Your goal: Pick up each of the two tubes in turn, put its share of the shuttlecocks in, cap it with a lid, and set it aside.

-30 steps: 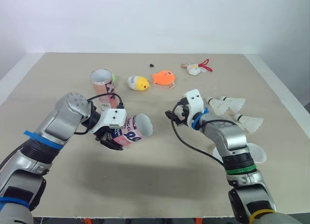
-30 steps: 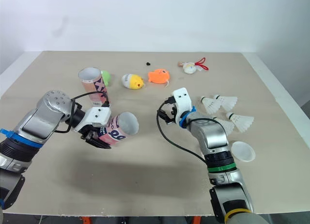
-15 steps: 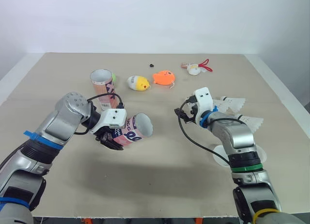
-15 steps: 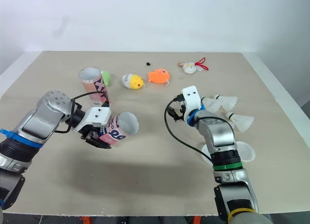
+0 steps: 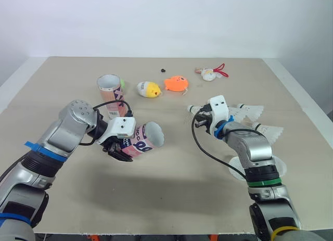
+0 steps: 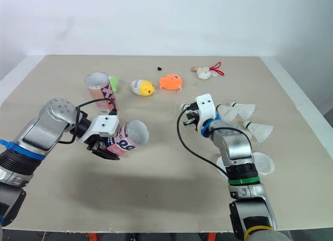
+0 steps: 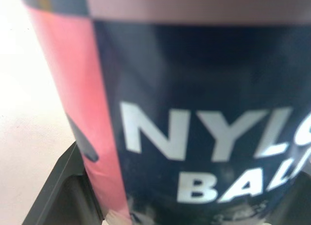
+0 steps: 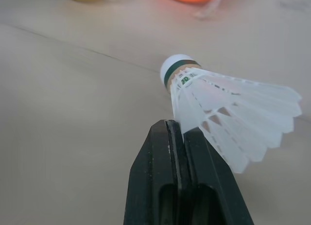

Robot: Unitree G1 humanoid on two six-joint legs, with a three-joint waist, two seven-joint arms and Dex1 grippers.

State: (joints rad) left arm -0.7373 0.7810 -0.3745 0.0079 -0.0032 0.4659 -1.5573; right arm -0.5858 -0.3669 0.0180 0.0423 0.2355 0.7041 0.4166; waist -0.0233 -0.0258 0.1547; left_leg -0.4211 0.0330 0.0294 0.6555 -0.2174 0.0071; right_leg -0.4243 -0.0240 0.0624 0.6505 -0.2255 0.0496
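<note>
Left gripper [image 5: 120,151] is clamped on the pink tube [image 5: 143,139], holding it off the table [image 5: 171,189] and tipped nearly level, its open mouth turned toward the right gripper [image 8: 177,130]. Lettering on the tube wall sits tight against the left fingers. The right gripper's fingers are pressed together, pinching the held shuttlecock [image 8: 218,118] by its white skirt, cork end pointing away from the wrist. Gap between the two grippers is moderate. The second tube [image 5: 110,92] stands upright beyond the left gripper. A loose shuttlecock [image 5: 244,112] lies just right of the right gripper, another loose shuttlecock [image 5: 268,130] beside it, nearer the robot. A white lid [image 6: 260,163] lies nearer the robot than the right gripper, by the forearm.
</note>
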